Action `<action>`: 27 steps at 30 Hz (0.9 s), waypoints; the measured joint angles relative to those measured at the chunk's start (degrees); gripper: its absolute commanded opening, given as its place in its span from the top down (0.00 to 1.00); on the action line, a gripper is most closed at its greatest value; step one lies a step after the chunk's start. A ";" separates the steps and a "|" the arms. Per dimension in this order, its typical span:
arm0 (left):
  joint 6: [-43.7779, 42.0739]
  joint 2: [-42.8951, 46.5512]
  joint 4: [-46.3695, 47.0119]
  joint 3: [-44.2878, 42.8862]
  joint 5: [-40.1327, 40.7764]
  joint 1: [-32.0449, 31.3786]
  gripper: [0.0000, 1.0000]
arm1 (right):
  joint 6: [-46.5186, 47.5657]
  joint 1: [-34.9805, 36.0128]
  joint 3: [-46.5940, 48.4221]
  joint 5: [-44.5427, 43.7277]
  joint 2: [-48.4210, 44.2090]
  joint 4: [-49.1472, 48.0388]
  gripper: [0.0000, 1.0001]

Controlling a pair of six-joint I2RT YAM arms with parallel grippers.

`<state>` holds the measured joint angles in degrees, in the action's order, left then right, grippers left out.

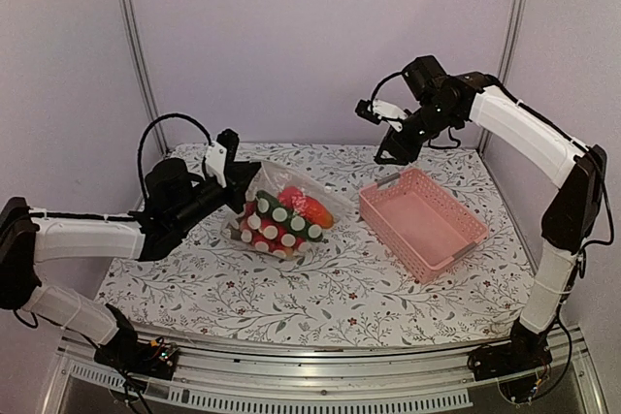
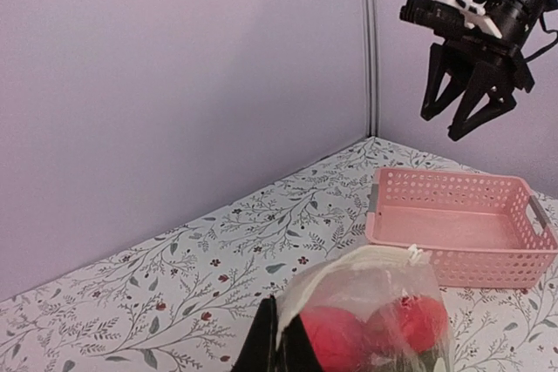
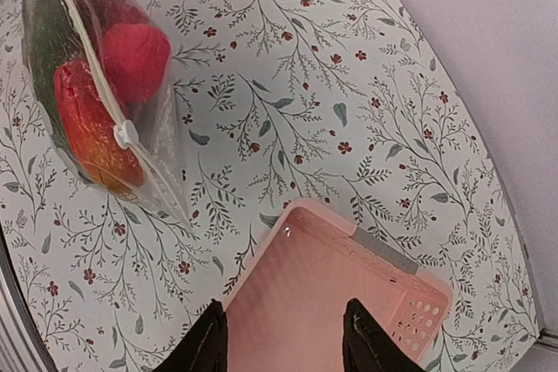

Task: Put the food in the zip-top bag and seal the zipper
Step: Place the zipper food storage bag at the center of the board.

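Food (image 1: 310,208) blurs red through the crinkled zip-top bag (image 1: 277,177); left gripper (image 1: 236,203) pinches its rim, right gripper (image 1: 393,154) hangs spread.

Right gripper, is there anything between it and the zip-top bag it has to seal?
Nothing visible does. The right gripper hangs open above the far corner of the pink basket. Only bare tablecloth lies between the basket and the zip-top bag to its left, which the left gripper holds.

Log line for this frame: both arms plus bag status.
left gripper: shut on zip-top bag corner | right gripper: open, empty, high above pink basket | food: inside bag
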<state>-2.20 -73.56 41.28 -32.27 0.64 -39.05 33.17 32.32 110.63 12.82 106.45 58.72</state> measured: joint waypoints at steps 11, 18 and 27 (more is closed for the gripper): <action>-0.79 -9.77 1.42 -11.13 -9.18 2.99 1.00 | -3.32 -5.97 -10.64 2.38 -4.83 -6.95 0.55; 0.35 -8.37 -2.36 -1.84 -11.87 -5.99 0.89 | -4.13 -5.70 -18.12 4.46 -8.94 -11.21 0.55; 3.15 -9.66 -11.23 -0.85 -16.76 -18.40 0.01 | -4.17 -5.73 -22.56 5.73 -12.48 -13.05 0.54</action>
<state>0.95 -83.22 30.04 -33.12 -16.12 -57.45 28.99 26.59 88.07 18.55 93.97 45.67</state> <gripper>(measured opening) 0.570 0.451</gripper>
